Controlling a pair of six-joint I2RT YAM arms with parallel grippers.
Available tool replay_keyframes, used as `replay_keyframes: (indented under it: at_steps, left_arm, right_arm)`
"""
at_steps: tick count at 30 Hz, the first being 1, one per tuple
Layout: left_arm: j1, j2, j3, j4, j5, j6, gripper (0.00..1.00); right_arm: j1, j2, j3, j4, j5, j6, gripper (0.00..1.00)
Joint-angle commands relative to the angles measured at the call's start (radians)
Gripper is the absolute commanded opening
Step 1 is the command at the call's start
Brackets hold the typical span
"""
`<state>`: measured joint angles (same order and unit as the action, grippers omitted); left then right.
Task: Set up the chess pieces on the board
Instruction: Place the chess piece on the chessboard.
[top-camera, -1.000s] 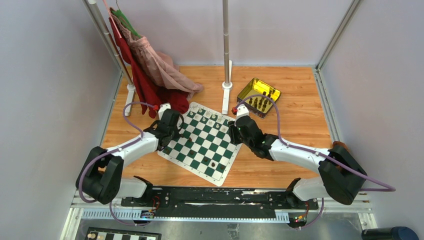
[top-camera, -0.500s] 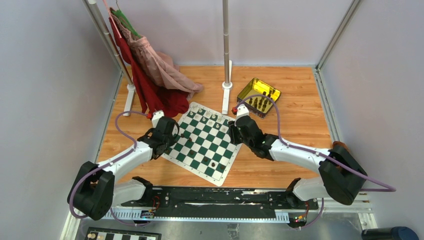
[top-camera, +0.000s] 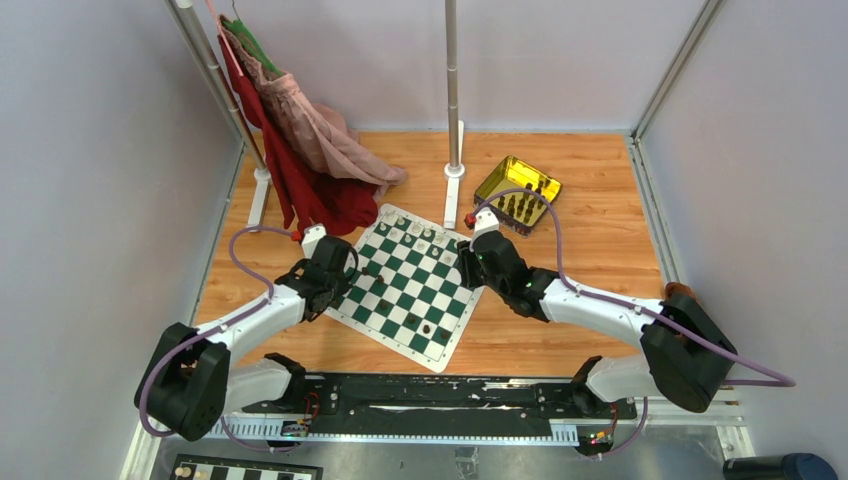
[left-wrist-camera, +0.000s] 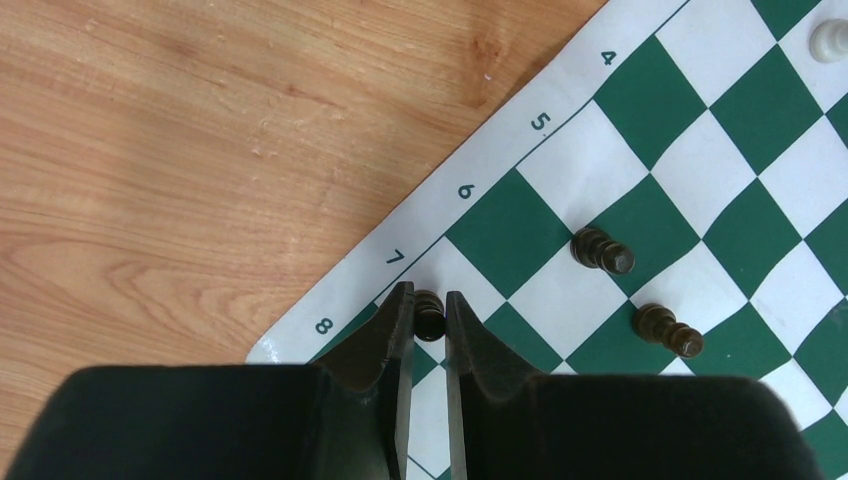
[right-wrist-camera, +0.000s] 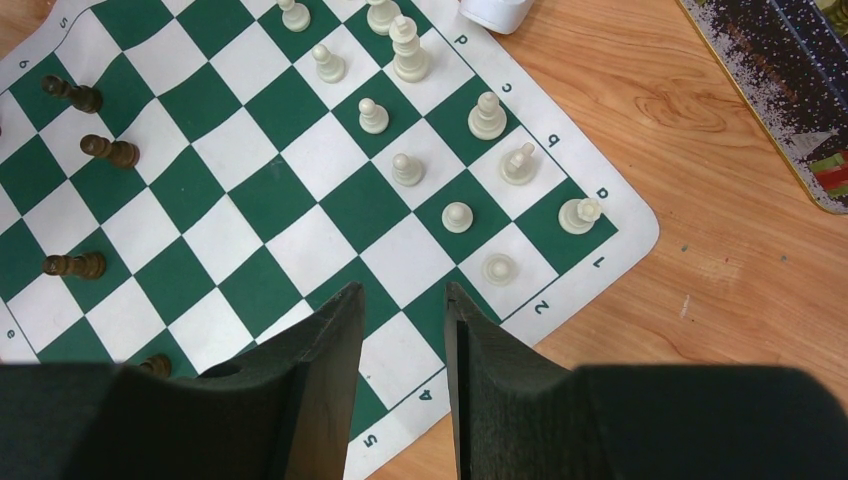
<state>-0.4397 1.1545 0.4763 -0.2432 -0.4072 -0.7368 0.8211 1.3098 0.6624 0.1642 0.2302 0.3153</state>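
Eyeballing this biggest to smallest: the wooden table (top-camera: 590, 200) has the board (top-camera: 445, 305) lying on it at an angle, one corner toward each arm, which I'd guess lets each arm work its own side. The yellow tray (top-camera: 494, 176) sits off the board's far-right corner with dark pieces in it, so it's probably the supply.

The right gripper (right-wrist-camera: 402, 290) hangs over the board's edge by the 4 and 5 labels, jaws apart and nothing between them. The left gripper (left-wrist-camera: 428, 296) is clenched on a dark pawn (left-wrist-camera: 430, 315) at the corner by the 7 label, likely to set it on the pawn row; I can't tell if it touches down.

The white pieces (right-wrist-camera: 407, 168) line rows 1 and 2.
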Motion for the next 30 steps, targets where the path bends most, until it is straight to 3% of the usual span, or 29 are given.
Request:
replay_keyframes:
  at_steps: [1, 30]
  left_arm:
    - [0.009, 0.017, -0.006, 0.012, 0.001, -0.015, 0.04]
    - [0.009, -0.013, 0.004, -0.012, -0.002, -0.01, 0.06]
  right_arm:
    - [-0.014, -0.011, 0.0, 0.009, 0.0, 0.008, 0.4]
    - [-0.014, -0.011, -0.006, 0.014, -0.001, 0.015, 0.4]
